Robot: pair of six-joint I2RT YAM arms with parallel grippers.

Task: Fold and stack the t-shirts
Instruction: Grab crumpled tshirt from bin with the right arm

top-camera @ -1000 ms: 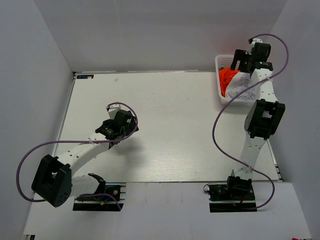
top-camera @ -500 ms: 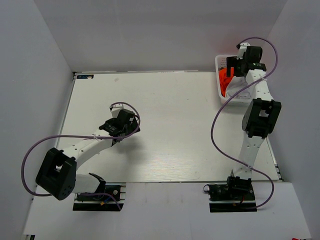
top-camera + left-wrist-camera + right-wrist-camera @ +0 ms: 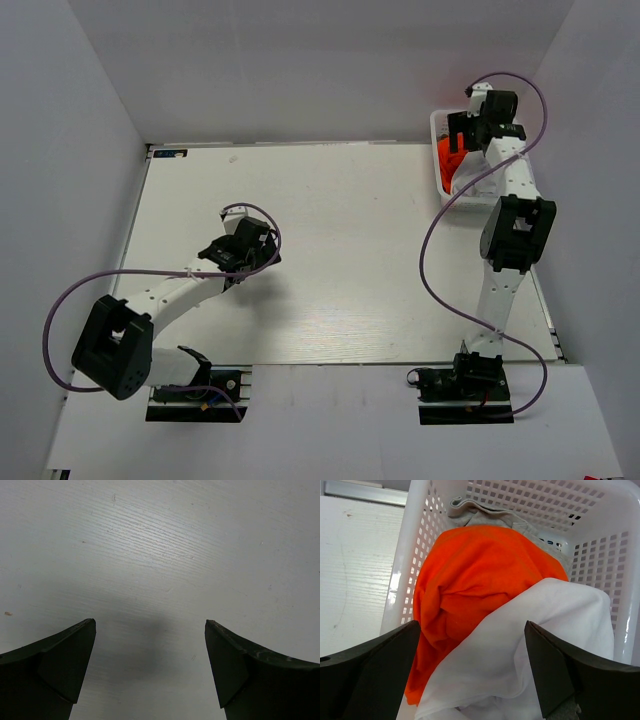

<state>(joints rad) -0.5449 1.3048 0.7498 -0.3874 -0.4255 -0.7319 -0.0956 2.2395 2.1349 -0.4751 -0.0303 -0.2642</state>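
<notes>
bright, even overhead light, a soft shadow beneath the left pincer (image 3: 150, 623) on the faintly glaring table (image 3: 165, 540)

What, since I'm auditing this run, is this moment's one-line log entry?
left gripper: open, over table | right gripper: open, above basket | orange t-shirt, white t-shirt: crumpled in basket | folding: not started

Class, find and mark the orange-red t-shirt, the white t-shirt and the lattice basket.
orange-red t-shirt (image 3: 470, 575): right wrist view, middle of its bunched cloth.
white t-shirt (image 3: 535, 640): right wrist view, its smooth upper fold.
basket (image 3: 420, 535): right wrist view, its left lattice wall.
</notes>
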